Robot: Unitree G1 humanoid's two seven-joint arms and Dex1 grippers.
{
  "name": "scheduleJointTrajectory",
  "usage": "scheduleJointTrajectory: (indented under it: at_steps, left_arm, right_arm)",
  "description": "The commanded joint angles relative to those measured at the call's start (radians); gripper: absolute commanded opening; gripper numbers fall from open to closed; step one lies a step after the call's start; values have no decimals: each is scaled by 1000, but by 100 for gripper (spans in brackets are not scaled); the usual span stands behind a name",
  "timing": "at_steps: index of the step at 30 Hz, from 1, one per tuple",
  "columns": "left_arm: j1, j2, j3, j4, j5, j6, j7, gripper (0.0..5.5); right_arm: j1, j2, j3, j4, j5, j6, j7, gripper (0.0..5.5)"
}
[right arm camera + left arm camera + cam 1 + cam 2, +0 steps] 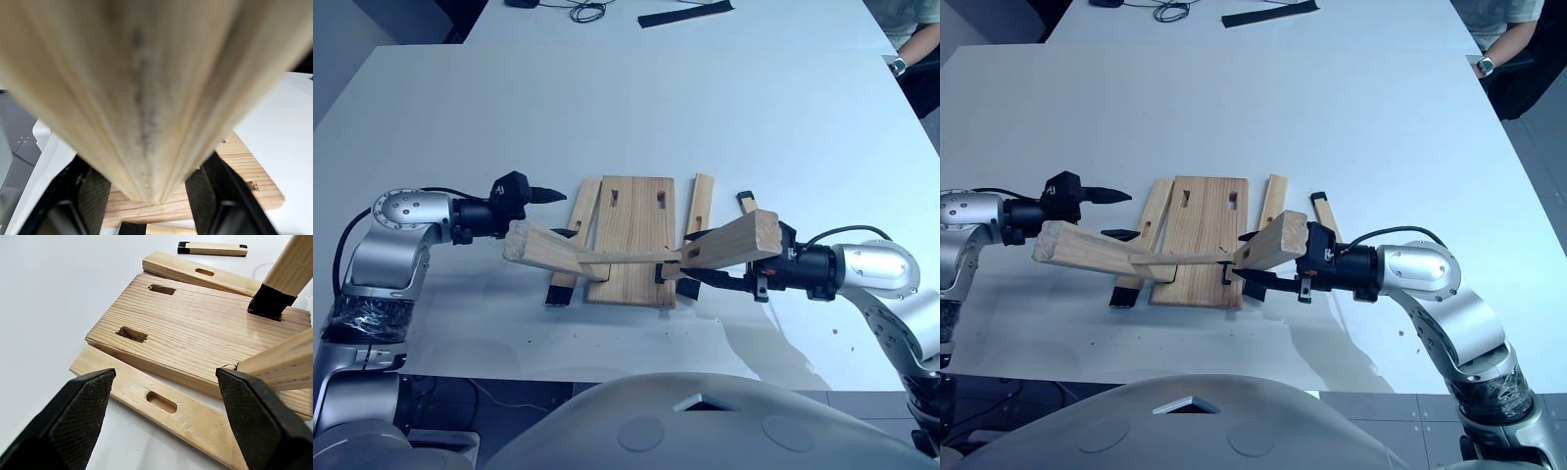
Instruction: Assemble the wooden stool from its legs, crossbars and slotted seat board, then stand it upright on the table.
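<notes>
The slotted seat board [631, 230] lies flat on the white table [754, 117]. On it stands a part-built frame: a left leg [543, 250] and a right leg [736, 241] joined by a thin crossbar [626, 259]. My right gripper [729, 277] is shut on the right leg [146, 88], one finger [93, 196] on each side. That leg's black foot [271, 301] rests on the board. My left gripper [166, 421] is open with nothing between its fingers. It sits just behind the left leg's upper end, over a flat slotted bar [161, 404].
Loose slotted bars lie on both sides of the board, one on the left [583, 208] and one on the right [701, 201]. A short black-tipped piece [747, 204] lies beyond the right one. A black strip [685, 15] and cables [587, 10] are at the far end.
</notes>
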Motion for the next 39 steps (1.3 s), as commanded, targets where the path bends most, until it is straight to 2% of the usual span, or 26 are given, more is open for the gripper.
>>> scheduleJointTrajectory:
  at_steps: [1,26,39]
  left_arm:
    - [-21,10,-8,7,10,-2,-5,382]
    - [-53,2,-27,35,25,-7,2,382]
    - [-69,-7,-38,48,30,-18,-2,382]
  right_arm:
    - [-2,-19,36,28,-27,10,18,204]
    - [0,-35,11,24,80,70,20,204]
    - [-42,-46,39,61,-11,-6,19,204]
